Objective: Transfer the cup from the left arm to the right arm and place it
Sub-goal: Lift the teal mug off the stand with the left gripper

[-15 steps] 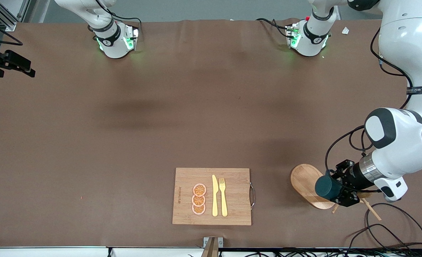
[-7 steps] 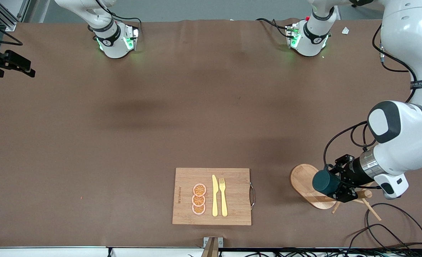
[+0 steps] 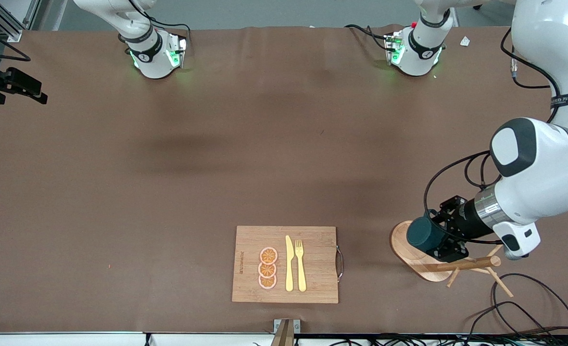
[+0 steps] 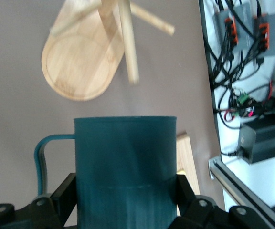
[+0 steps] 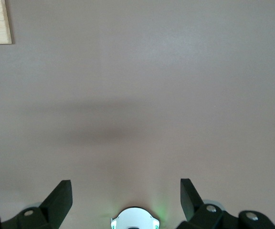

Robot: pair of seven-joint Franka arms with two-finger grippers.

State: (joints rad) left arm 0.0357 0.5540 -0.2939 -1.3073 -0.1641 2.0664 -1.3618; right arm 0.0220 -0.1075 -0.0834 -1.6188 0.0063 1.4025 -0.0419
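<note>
Covering the bench (image 3: 168, 192), brown paper is seen. The cup (image 3: 421, 234) is clamped by the left pincer (image 3: 445, 238) over a wooden stand (image 3: 409, 250); the right pincer (image 5: 126, 195), spread wide and empty, is cut off in the front view.

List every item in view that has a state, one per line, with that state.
cup: held on its side, off the table, over the wooden mug stand's base.
left gripper: jaws shut on the cup.
right gripper: jaws open, empty, above bare table; arm waits.
wooden mug stand: upright, pegs bare.
cutting board: flat, carrying orange slices, knife and fork.
</note>
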